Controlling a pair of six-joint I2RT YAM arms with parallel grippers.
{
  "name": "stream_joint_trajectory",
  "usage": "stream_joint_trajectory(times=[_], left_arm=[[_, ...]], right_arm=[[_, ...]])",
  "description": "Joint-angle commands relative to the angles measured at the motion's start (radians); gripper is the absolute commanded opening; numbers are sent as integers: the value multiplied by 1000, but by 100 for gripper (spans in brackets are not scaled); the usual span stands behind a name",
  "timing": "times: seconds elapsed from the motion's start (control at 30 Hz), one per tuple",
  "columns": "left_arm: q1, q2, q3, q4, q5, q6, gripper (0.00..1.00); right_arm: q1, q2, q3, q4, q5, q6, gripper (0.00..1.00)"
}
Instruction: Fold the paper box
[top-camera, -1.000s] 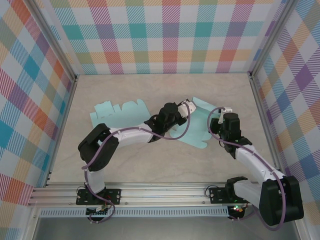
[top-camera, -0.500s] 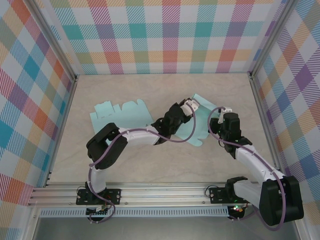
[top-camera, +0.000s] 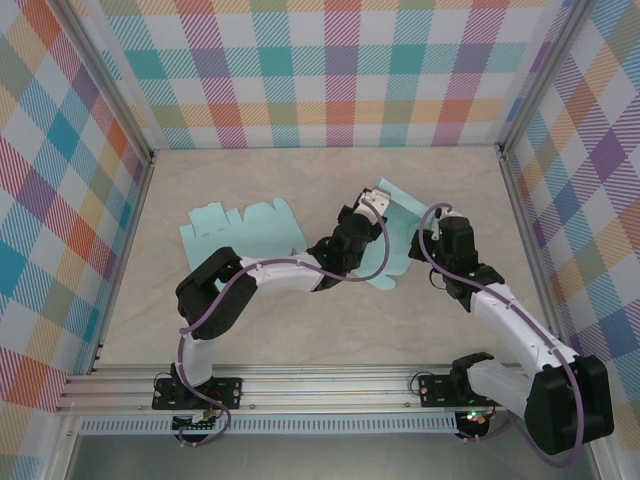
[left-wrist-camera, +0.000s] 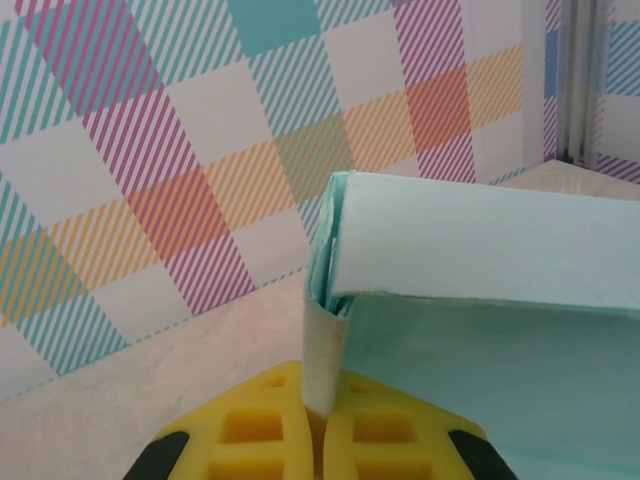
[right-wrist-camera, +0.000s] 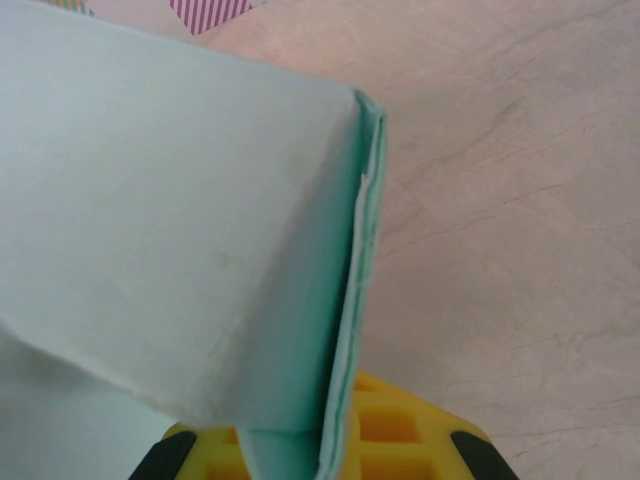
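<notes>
I see paper box right of centre, part-folded, long axis near-to-far. Left gripper clamped on its far flap, right gripper pinched on its right edge. Flat sheet lies left.

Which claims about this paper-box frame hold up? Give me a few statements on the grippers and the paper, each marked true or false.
1. The left gripper is shut on a flap of the paper box. True.
2. The right gripper hangs open above the table. False: it is shut on an edge of the paper box.
3. A flat paper sheet lies on the table to the left, apart from both grippers. True.
4. The paper box lies fully flat on the table. False: it is bent, with a panel raised between the two grippers.
</notes>
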Motion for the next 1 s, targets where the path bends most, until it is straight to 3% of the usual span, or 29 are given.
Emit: stream_joint_trajectory(times=[0.0, 0.17, 0.37, 0.53, 0.7, 0.97], left_arm=[[39, -35, 36, -9, -55, -200, 1], [72, -96, -64, 18, 310, -154, 6], [76, -156, -135, -61, 447, -4, 9], [77, -165, -142, -75, 456, 29, 16], [77, -149, -126, -66, 400, 23, 14], [77, -123, -105, -42, 153, -28, 2]], right_arm=[[39, -6, 37, -97, 14, 83, 0], [64, 12, 90, -174, 14, 126, 0], [78, 21, 152, -280, -17, 166, 0], [100, 31, 174, -305, -39, 179, 0], [120, 39, 202, -341, -38, 174, 0], [143, 37, 212, -362, -23, 193, 0]])
